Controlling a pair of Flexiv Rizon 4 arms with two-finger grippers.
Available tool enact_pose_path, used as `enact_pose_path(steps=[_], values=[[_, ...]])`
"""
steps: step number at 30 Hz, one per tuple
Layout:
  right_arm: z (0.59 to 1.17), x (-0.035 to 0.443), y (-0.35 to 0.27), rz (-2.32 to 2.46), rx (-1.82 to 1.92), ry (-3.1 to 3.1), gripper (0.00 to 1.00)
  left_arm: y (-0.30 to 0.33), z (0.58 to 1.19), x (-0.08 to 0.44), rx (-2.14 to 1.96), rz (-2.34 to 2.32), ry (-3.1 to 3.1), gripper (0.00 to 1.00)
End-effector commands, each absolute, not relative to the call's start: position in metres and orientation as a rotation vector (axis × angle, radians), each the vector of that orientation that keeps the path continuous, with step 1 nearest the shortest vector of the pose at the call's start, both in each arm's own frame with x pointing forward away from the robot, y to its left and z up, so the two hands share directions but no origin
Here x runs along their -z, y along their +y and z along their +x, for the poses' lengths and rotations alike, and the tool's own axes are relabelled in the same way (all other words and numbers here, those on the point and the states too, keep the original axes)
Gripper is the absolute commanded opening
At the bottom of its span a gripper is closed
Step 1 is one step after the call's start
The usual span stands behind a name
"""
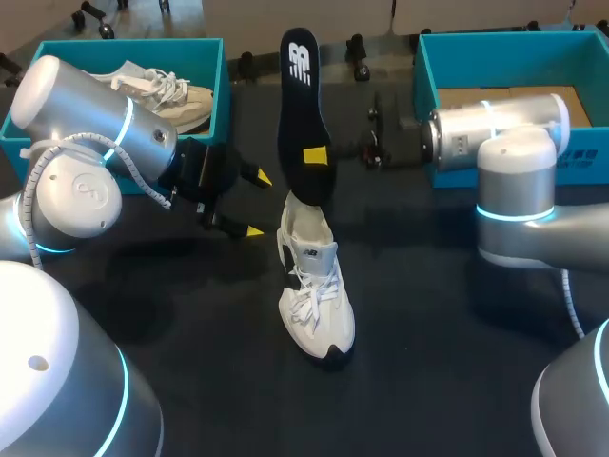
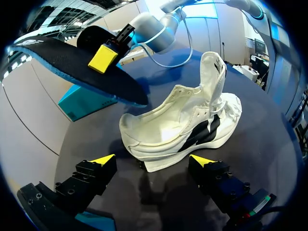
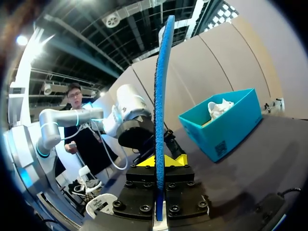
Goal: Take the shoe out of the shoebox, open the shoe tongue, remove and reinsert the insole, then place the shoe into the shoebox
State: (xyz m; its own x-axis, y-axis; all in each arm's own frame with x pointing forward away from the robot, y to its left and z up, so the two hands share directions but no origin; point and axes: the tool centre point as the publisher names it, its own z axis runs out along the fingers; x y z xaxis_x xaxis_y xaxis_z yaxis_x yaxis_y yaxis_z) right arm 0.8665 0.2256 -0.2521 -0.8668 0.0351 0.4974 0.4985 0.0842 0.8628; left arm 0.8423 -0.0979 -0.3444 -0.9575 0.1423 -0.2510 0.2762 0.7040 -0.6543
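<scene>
A white shoe with a dark sole stands on the black table, its tongue pulled up. My right gripper is shut on a black insole with a blue underside and holds it upright, lower end just over the shoe's heel opening. In the right wrist view the insole is seen edge-on, clamped between the fingers of the right gripper. My left gripper stands open beside the shoe, to its left. Its own view has the shoe just ahead of its spread fingertips, with the insole above.
A teal box at the back left holds another pale shoe. A second teal box at the back right has a brown lining; my right arm lies across its front. Bare black table lies in front of the shoe.
</scene>
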Motion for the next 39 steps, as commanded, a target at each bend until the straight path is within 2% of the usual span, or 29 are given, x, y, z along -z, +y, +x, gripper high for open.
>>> enact_pose_path(steps=[1,12,39], values=[[0.856,0.255,0.234,-0.555,1.846,-2.018,0.00,-0.099,0.842,0.345,1.087,0.337,2.731,1.00],[0.846,0.266,0.251,-0.598,1.866,-1.986,0.00,-0.099,0.842,0.345,1.087,0.337,2.731,1.00],[0.837,0.296,0.238,-0.669,1.878,-1.982,0.00,-0.099,0.842,0.345,1.087,0.337,2.731,1.00]])
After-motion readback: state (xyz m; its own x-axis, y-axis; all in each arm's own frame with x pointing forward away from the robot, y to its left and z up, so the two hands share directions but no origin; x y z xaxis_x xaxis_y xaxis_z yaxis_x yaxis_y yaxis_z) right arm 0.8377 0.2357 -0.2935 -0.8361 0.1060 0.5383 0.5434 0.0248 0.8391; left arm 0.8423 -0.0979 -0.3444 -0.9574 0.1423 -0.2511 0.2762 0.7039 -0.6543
